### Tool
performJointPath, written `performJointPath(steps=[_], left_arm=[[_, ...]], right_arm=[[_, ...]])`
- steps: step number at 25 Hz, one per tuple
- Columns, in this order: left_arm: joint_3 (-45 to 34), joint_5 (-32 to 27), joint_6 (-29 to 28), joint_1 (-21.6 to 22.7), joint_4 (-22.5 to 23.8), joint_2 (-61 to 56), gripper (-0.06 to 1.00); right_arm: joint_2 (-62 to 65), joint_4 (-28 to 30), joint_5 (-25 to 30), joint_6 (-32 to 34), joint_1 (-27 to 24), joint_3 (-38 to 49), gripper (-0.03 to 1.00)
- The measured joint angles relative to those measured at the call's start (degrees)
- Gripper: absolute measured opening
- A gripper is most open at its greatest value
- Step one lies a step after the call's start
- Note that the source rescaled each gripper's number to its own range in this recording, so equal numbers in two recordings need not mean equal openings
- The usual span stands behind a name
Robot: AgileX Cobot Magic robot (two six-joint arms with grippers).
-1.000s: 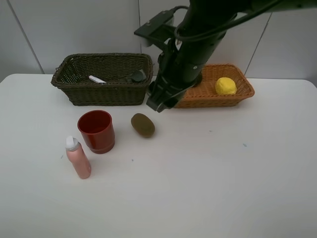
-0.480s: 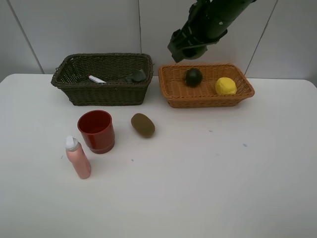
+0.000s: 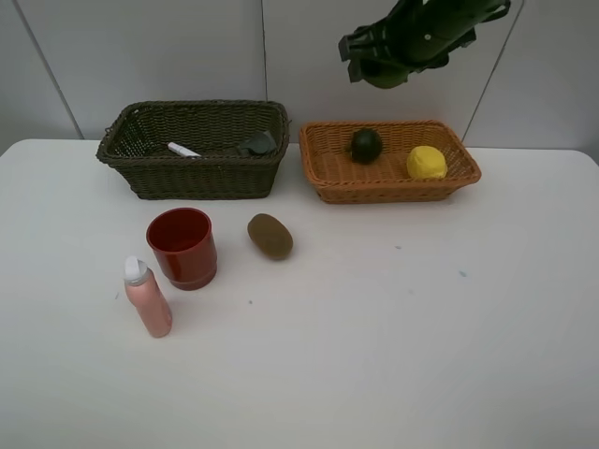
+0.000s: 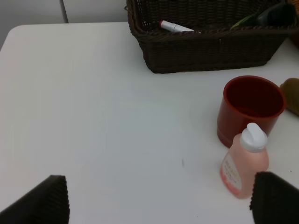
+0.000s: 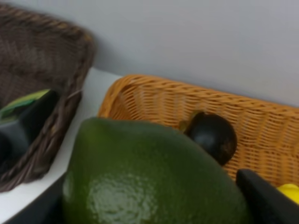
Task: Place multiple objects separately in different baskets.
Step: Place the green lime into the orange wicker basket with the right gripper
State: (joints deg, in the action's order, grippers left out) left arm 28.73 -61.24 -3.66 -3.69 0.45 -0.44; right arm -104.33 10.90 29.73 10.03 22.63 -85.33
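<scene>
Up high by the wall [image 3: 140, 56], over the back of the orange-tan basket [image 3: 393, 192], is where my right gripper [image 3: 386, 67] hangs. Its jaws are clamped on either side of the lime [image 5: 140, 168], so it's well clear of everything below.

That basket holds the mangosteen [image 3: 366, 145] near its back middle and the lemon [image 3: 427, 162] toward its right end, the two apart. The left end of its floor is bare weave. Just beside it, with a narrow gap between the rims, sits the deeper dark basket [image 3: 201, 178]. It's got the white marker [image 3: 182, 150] lying flat and the dark grey bottle [image 3: 255, 144] tucked into its right end.

Both baskets line the far edge of the table [image 3: 421, 327]. Out front of the dark one, the red cup [image 3: 182, 246] is upright with the kiwi [image 3: 270, 236] near its right. The pink spray bottle [image 3: 148, 297] stands by the cup's front-left, none of them touching as far as I can see. The right side and the front of the table are open white surface.

My left gripper [image 4: 161, 207] hovers high over the table's left side, jaws spread wide, tabletop showing between them.
</scene>
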Motion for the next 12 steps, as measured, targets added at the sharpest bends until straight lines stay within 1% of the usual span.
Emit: performJointPath(steps=[4,12], left_arm=[[0.0,0.0,0.0,0.0,0.0,0.0,1.00],[0.0,0.0,0.0,0.0,0.0,0.0,1.00]], right_arm=[[-3.5,-0.2,-1.2,2.0,-1.3,-0.5,0.66],[-11.3,-1.9,-1.1,2.2,-1.8,-2.2,0.66]])
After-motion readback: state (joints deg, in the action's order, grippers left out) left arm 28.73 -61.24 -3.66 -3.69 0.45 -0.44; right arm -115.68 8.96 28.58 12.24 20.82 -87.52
